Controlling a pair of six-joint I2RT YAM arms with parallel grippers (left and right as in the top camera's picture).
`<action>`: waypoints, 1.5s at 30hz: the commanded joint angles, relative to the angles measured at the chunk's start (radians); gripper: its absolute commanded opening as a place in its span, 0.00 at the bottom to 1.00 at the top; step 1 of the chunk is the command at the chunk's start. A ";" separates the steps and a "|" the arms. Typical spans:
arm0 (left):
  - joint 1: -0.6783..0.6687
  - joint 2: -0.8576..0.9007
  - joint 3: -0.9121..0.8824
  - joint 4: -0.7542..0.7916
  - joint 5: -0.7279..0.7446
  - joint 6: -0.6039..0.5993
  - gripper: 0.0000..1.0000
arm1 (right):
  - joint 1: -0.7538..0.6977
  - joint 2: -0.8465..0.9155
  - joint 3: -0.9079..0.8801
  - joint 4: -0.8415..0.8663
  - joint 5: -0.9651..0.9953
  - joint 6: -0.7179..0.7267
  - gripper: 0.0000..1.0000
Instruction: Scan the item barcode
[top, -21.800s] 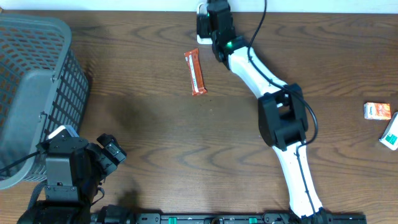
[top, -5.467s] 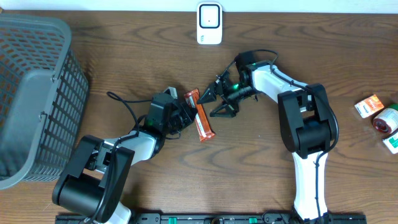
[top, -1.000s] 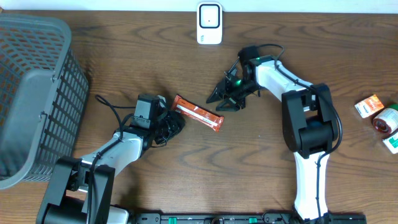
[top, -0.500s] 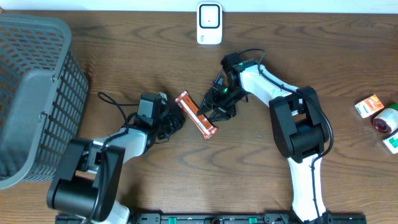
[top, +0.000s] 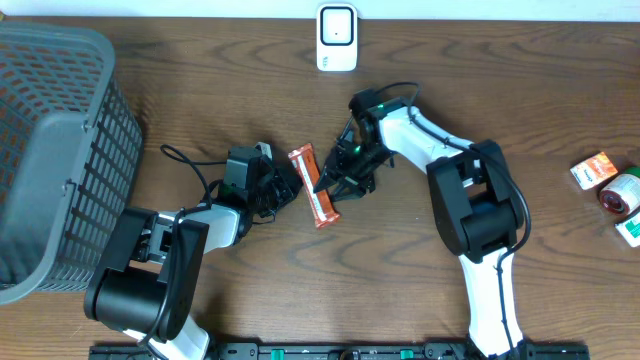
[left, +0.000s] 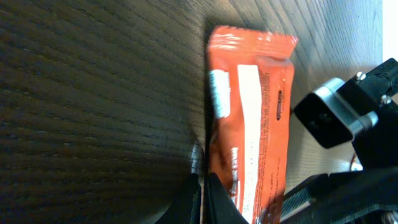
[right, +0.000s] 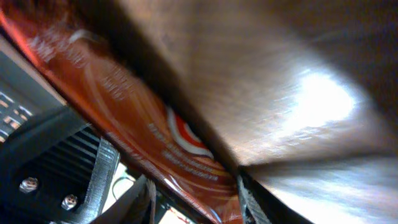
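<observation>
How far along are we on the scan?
Done: both claws are at the orange bar mid-table. In hand: the left claw is shut at its edge, the right claw straddles it; a firm hold isn't clear. Left: lift it and show the barcode to the white scanner at the far edge.

An orange foil snack bar (top: 314, 186) lies on the brown wooden table (top: 210, 80). A grey mesh basket (top: 105, 125) stands left, a white scanner (top: 337, 38) behind.

Orange snack bar (top: 313, 186) (partly white)
</observation>
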 joint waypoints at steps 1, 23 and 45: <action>0.003 0.026 -0.011 -0.007 -0.020 -0.005 0.07 | 0.047 0.180 -0.104 0.029 0.414 -0.005 0.47; 0.003 0.026 -0.011 -0.072 0.025 0.011 0.07 | 0.006 0.180 -0.174 0.225 0.494 0.182 0.60; 0.081 0.024 -0.011 -0.210 0.097 0.102 0.07 | -0.055 0.180 -0.181 0.242 0.526 0.249 0.43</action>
